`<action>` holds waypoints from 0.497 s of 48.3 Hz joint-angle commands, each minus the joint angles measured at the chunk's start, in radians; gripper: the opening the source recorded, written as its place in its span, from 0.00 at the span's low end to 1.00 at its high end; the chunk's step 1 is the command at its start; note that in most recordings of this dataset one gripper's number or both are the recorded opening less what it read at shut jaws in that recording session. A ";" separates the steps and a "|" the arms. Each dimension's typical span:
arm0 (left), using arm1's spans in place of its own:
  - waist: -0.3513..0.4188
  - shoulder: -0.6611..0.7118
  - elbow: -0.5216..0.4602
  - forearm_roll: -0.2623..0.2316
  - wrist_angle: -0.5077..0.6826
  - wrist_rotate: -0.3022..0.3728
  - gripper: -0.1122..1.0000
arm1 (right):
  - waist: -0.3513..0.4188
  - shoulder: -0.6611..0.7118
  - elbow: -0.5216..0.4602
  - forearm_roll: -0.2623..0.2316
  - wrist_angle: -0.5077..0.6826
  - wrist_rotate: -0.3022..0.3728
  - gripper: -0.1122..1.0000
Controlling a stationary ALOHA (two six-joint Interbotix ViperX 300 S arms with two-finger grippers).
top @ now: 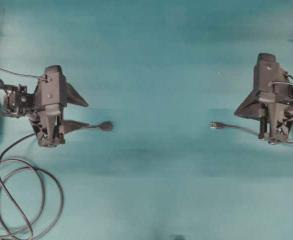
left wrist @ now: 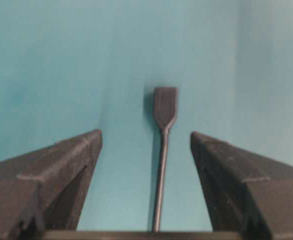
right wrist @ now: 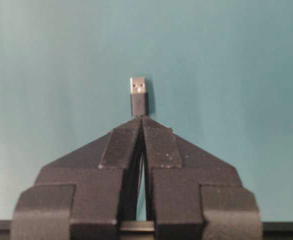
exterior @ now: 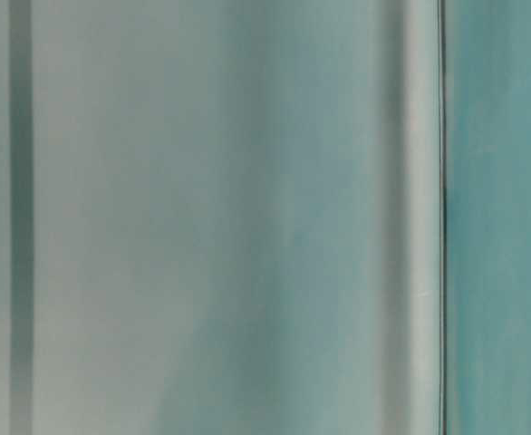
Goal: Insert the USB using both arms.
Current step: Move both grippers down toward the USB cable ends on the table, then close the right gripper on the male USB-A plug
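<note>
Here, the right tool (right wrist: 142,119), jaws pinched nearly together, has the USB (right wrist: 138,93) lying just beyond its tips; the left tool (left wrist: 146,142) stands wide around the dark connector (left wrist: 165,106). Light, small and likely slippery, the plug wants gripping behind its silvery tip. Teal worktop (top: 156,60) between is bare.
</note>
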 commanded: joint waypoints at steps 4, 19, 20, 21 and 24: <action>-0.014 0.017 -0.025 0.000 -0.003 -0.017 0.88 | 0.018 0.051 -0.026 -0.002 -0.003 0.005 0.24; -0.018 0.037 -0.037 0.000 -0.003 -0.017 0.88 | 0.018 0.110 -0.034 -0.002 -0.009 0.020 0.73; -0.018 0.038 -0.037 0.002 -0.003 -0.017 0.88 | 0.018 0.112 -0.037 -0.002 -0.011 0.021 0.73; -0.020 0.040 -0.037 0.002 -0.003 -0.017 0.88 | 0.020 0.112 -0.037 -0.002 -0.015 0.021 0.72; -0.018 0.046 -0.038 0.002 -0.005 -0.017 0.88 | 0.020 0.115 -0.037 -0.002 -0.028 0.021 0.70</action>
